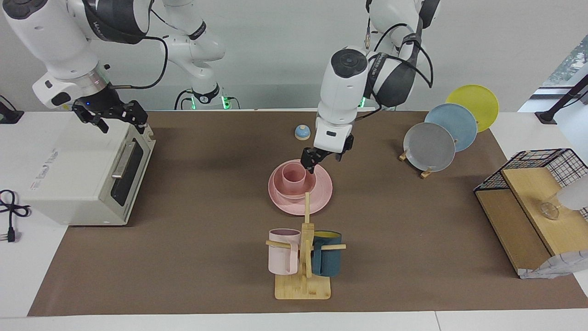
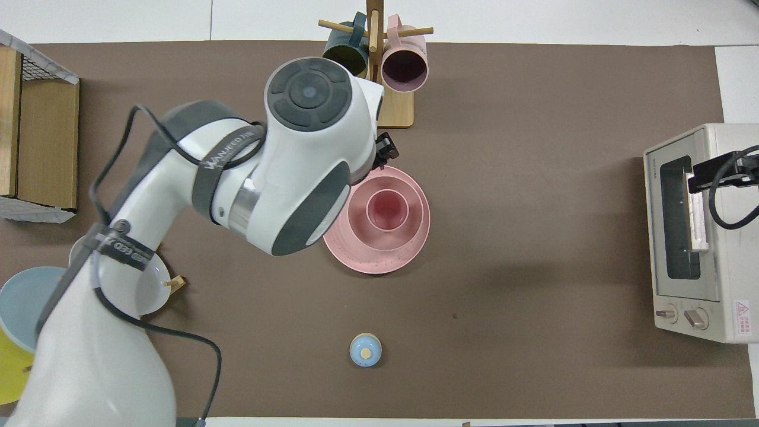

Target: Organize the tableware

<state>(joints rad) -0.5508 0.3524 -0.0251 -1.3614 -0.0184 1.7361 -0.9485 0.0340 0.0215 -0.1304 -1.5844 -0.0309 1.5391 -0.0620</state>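
Three nested pink pieces, centre of the frame in both views, largest to smallest. The plate lies flat on the brown mat. The bowl sits on the plate. The cup stands upright inside the bowl, with nothing visible in it. The stack appears complete.

My left gripper hangs well above the plate's rim, beside the cup and apart from it. It carries nothing that I can see. It is spread wide open.

My right gripper waits over the toaster oven at the right arm's end of the table. It is spread wide open too.

Handling, as judged: all three pieces look rigid, matte and breakable, and light enough for one gripper.
- The plate offers only its thin rim, so it would need a pinch across the edge.
- The bowl and the cup are best taken by the wall, one pad inside and one outside.
- Lifting the plate would carry the loose stack, which could slide.

Other holders: a wooden mug tree, lower centre, bears a pale pink mug and a teal mug.
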